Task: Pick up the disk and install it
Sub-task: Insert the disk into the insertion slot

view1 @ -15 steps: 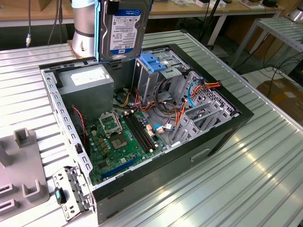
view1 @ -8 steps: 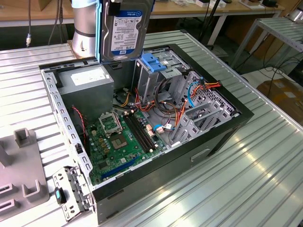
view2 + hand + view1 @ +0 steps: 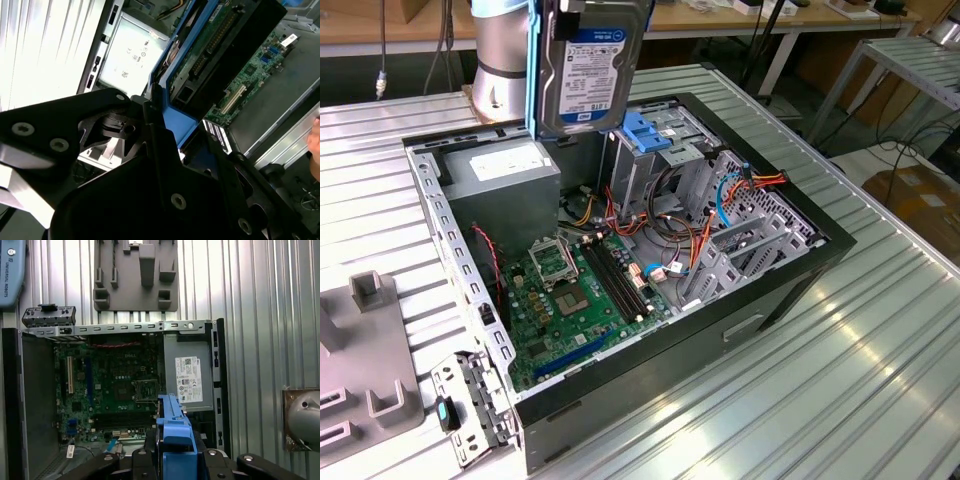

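Observation:
The disk (image 3: 595,70), a grey metal drive in a bright blue bracket, hangs upright in the air over the back of the open computer case (image 3: 800,265). It is above the power supply (image 3: 505,165) and beside the metal drive cage with its blue plate (image 3: 645,135). In both wrist views my gripper (image 3: 172,452) is shut on the disk's blue bracket (image 3: 172,432), its black fingers (image 3: 155,145) pressing on both sides. The disk (image 3: 220,45) reaches away from the fingers toward the motherboard (image 3: 115,390).
The case lies on its side on a ribbed metal table (image 3: 840,390). Cables (image 3: 720,205) cross the bay beside the cage. A grey fixture (image 3: 370,400) and a loose metal bracket (image 3: 470,400) lie at the exterior view's left. The arm's base (image 3: 505,60) stands behind the case.

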